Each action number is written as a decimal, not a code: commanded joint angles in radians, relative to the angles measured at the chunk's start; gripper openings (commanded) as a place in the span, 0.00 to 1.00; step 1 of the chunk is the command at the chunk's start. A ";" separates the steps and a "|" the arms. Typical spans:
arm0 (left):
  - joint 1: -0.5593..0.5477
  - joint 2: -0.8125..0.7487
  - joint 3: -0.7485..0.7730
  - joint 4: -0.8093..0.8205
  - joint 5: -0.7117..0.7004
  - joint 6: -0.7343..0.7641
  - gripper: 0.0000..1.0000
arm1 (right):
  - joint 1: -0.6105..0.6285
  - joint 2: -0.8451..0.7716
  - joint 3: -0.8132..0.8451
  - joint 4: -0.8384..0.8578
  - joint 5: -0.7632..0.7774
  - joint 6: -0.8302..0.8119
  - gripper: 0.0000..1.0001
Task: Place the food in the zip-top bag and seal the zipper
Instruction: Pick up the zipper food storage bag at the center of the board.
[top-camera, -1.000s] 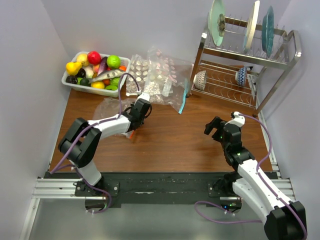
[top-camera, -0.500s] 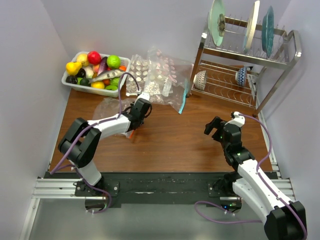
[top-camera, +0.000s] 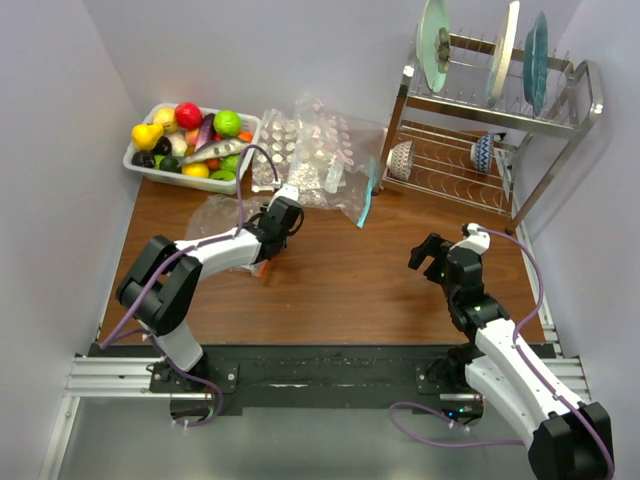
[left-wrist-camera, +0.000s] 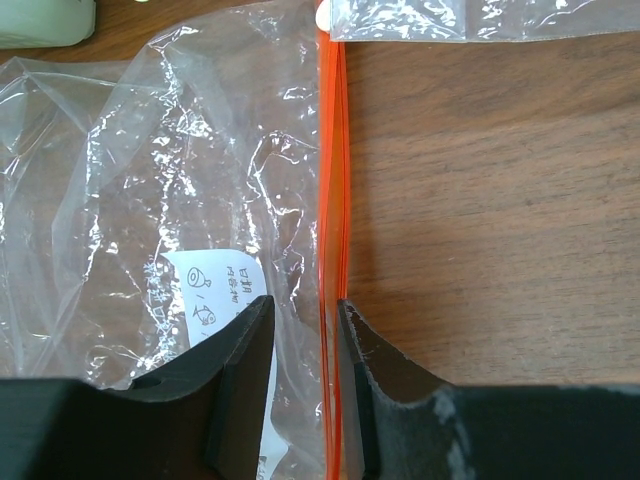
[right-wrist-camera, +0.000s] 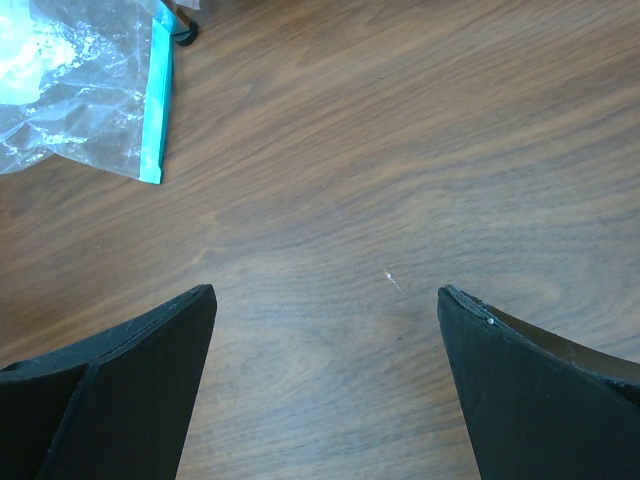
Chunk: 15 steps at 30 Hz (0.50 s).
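Observation:
The zip-top bag (top-camera: 212, 216) lies flat and empty on the left of the wooden table; it also shows in the left wrist view (left-wrist-camera: 180, 180). Its orange-red zipper (left-wrist-camera: 331, 150) runs straight up that view. My left gripper (left-wrist-camera: 306, 305) straddles the zipper's near end with the jaws a narrow gap apart; the strip lies against the right finger (left-wrist-camera: 400, 400). From above, the left gripper (top-camera: 265, 255) sits over the bag's right edge. The food (top-camera: 190, 140) is piled in a white bin at the back left. My right gripper (top-camera: 430, 255) is wide open and empty, also in its own wrist view (right-wrist-camera: 326, 295).
The white bin (top-camera: 135, 165) stands at the back left. Other clear bags (top-camera: 320, 150) with a blue-green strip (top-camera: 367, 205) lie behind centre; one corner shows in the right wrist view (right-wrist-camera: 155, 100). A metal dish rack (top-camera: 490, 120) with plates and bowls stands back right.

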<state>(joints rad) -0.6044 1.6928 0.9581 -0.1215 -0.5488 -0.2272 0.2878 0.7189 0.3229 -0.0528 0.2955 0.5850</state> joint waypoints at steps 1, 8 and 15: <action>-0.003 -0.050 0.034 0.019 -0.013 -0.026 0.36 | -0.001 -0.001 0.001 0.019 0.001 0.013 0.96; -0.003 -0.030 0.048 -0.004 -0.056 -0.011 0.31 | -0.002 -0.004 -0.001 0.018 0.002 0.013 0.96; -0.003 -0.015 0.025 0.019 -0.023 -0.024 0.33 | -0.001 -0.001 0.001 0.018 0.001 0.012 0.96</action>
<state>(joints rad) -0.6044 1.6829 0.9672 -0.1291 -0.5690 -0.2283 0.2878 0.7197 0.3229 -0.0525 0.2955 0.5850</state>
